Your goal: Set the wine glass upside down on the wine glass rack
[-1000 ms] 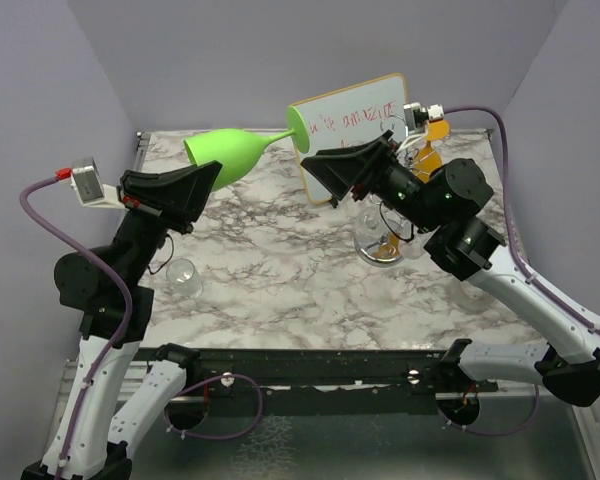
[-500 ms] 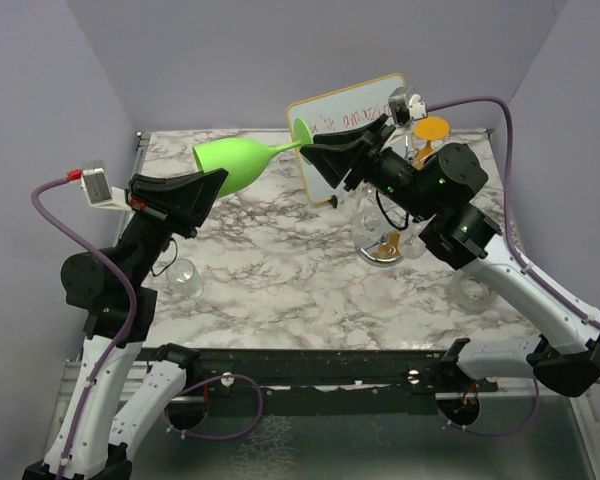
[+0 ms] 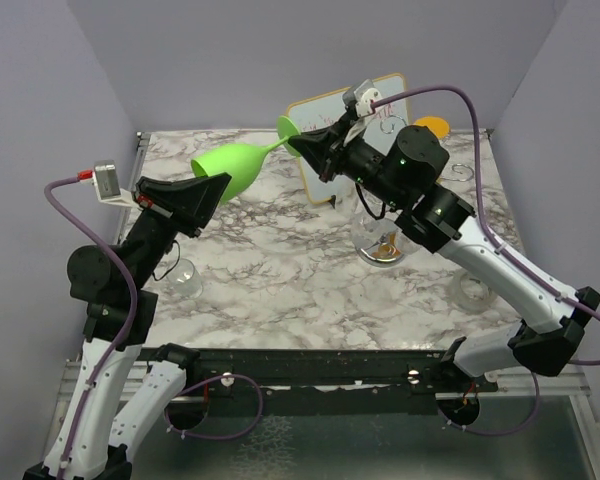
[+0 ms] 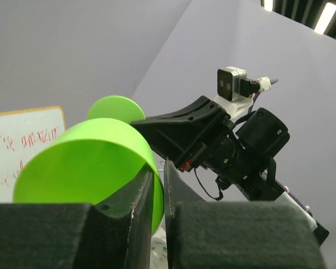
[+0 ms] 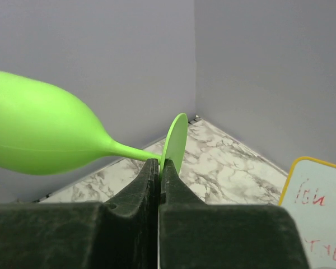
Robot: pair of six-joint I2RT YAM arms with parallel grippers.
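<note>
Left gripper [image 3: 220,186] [image 4: 158,180] is clamped on the rim of the lime-green wine glass [image 3: 236,165] [image 4: 84,162] [image 5: 39,131], one finger inside the bowl and one outside, as the left wrist view shows. Right gripper [image 3: 301,146] [image 5: 158,163] meets the other end of the glass. Its fingers are drawn together to a thin slit, with the edge of the round foot pinched between the tips. The glass lies nearly level in the air above the far part of the marble table [image 3: 280,270], bowl toward the left arm and foot toward the whiteboard [image 3: 325,105] [image 5: 319,207] with red writing. The wine glass rack [image 3: 384,250] stands on the table under the right arm, which partly hides it. Only its shiny disc base and some wire show, well apart from the glass. A clear tumbler [image 3: 183,278] sits on the table near the left arm.
</note>
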